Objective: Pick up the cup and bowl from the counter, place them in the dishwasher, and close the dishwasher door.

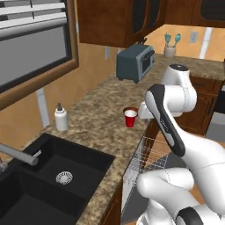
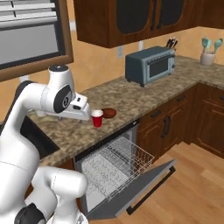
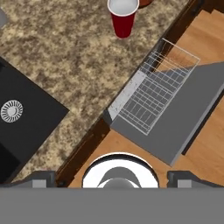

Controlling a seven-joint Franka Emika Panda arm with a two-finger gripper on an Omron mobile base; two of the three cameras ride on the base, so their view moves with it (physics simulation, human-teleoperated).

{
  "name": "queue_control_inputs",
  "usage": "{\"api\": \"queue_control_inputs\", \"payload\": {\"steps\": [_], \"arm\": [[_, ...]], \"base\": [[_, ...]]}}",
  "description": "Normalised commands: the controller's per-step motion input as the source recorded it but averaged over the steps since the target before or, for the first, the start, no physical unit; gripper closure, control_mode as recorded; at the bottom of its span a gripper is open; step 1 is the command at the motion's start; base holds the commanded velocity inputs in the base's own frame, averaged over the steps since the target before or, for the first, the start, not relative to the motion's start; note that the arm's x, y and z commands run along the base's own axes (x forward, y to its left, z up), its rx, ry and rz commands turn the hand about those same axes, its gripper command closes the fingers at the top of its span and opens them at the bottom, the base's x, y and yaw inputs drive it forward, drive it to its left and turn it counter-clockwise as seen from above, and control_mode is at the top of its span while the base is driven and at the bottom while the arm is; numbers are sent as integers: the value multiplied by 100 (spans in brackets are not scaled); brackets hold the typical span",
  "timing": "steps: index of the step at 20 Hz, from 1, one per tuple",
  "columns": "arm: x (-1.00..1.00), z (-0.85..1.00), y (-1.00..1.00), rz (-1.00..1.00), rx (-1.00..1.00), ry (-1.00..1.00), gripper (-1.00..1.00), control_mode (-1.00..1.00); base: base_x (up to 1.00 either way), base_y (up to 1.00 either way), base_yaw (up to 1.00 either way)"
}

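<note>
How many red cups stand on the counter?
1. The cup stands upright on the counter near its front edge, above the open dishwasher, beside the bowl. None seems hidden.

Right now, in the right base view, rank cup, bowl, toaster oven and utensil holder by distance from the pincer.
1. cup, just right of the pincer
2. bowl, behind the cup
3. toaster oven, farther along the counter
4. utensil holder, far corner

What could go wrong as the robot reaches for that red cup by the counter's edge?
The cup stands upright near the front edge of the counter, above the pulled-out rack of the dishwasher; a clumsy approach by the open gripper could tip it over the edge. The bowl sits close beside the cup, so a finger might bump it. The lowered dishwasher door juts into the floor space.
</note>
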Motion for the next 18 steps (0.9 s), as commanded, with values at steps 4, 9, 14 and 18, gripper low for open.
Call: {"api": "queue_control_inputs", "payload": {"steps": [4, 9, 14, 18], "arm": [[0, 0, 0, 0, 0, 0, -100, 100], [0, 0, 0, 0, 0, 0, -100, 100], [40, -16, 0, -4, 0, 8, -100, -100], [82, -7, -5, 0, 1, -3, -100, -100]], "base": [[0, 6, -21], [6, 0, -28], [0, 0, 0], [0, 0, 0]]}}
